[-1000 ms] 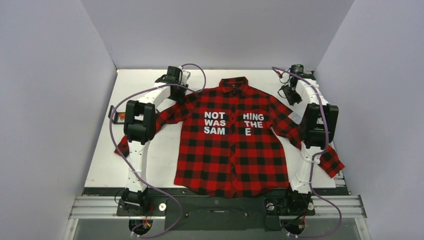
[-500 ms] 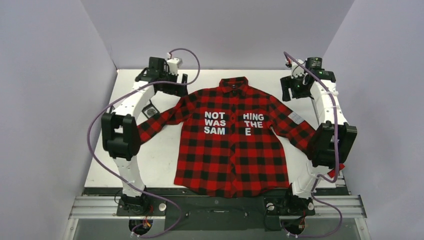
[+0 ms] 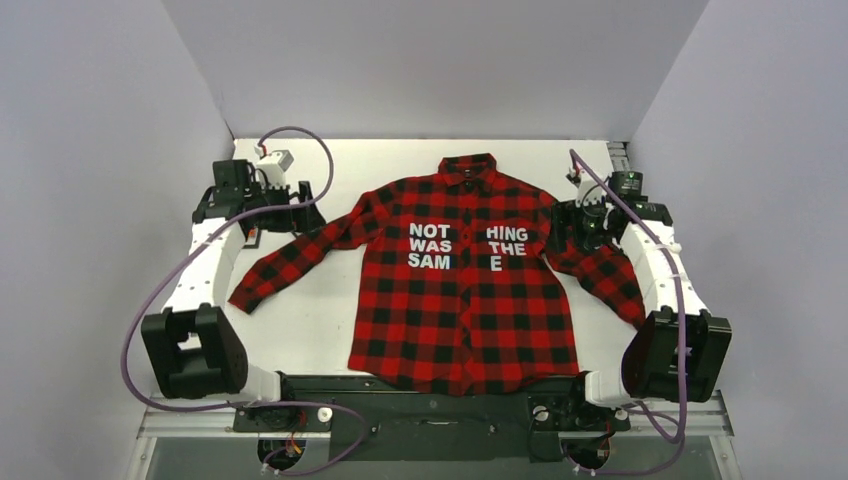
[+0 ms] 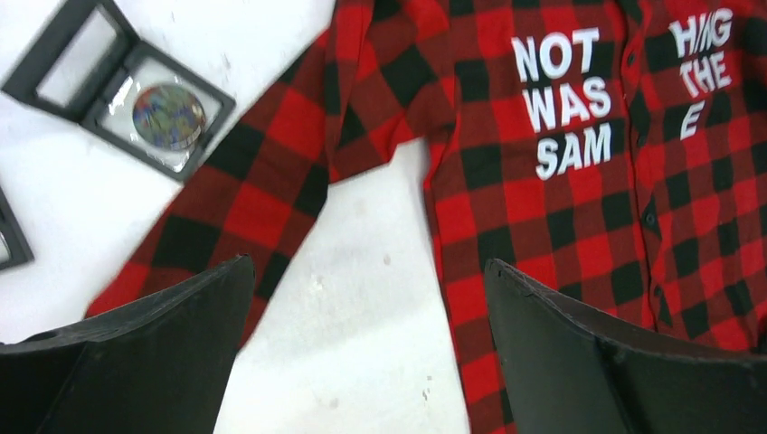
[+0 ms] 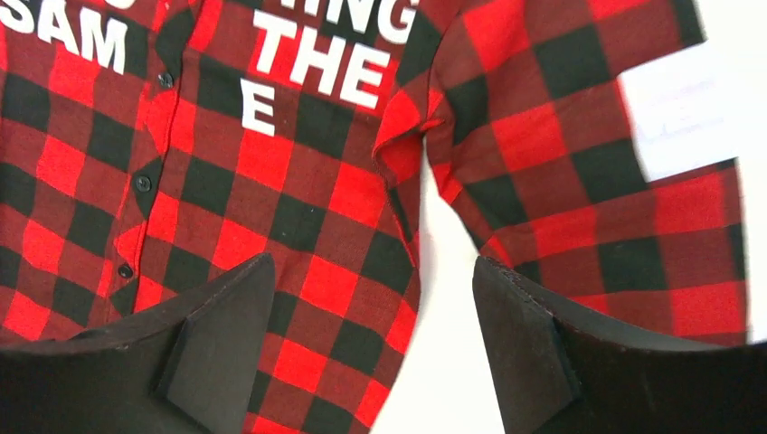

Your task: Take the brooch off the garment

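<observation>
Left gripper [image 4: 366,271] and right gripper [image 5: 373,267] pulled back, both spread (matte black fingers [image 4: 136,362]), checked garment [image 3: 462,300] flat.

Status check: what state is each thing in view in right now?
garment: lying flat, buttoned, sleeves spread
left gripper: open, empty
right gripper: open, empty
black case: lying open, brooch inside
brooch: lying in the open black case

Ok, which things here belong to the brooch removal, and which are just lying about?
Job: garment, spread flat; left gripper, right gripper, both open; brooch in the open black case.
Lying about: open black case, near the garment.
</observation>
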Robot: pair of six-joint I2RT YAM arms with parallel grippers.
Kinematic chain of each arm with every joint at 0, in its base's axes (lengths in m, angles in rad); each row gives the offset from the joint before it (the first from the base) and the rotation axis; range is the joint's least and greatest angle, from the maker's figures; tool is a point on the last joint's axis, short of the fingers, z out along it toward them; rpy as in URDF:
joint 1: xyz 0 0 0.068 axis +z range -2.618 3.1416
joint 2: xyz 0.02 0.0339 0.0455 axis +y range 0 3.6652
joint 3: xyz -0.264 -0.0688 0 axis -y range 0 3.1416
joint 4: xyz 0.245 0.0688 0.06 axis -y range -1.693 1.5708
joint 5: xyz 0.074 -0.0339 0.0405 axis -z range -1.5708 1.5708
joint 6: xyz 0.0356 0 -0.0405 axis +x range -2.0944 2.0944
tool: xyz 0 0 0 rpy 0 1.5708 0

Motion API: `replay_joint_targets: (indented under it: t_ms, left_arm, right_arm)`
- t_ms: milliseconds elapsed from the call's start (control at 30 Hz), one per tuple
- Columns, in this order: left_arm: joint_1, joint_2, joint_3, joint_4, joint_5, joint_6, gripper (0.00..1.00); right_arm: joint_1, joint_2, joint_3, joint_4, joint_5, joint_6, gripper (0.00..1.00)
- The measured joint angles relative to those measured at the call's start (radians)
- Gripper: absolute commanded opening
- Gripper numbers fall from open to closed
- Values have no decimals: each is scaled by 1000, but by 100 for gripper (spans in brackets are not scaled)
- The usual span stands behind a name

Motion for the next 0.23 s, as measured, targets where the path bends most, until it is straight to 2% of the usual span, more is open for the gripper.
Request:
replay_joint_targets:
  t_ms: [133,233]
  left_arm:
    - [-4,-126,-108,-2,-30,12,96]
    - [-5,-163,-138,-1,-54,16,96]
  right_arm:
    - [0,-13,-103,42,-3,18,74]
    - [0,-15,-116,58,-6,28,74]
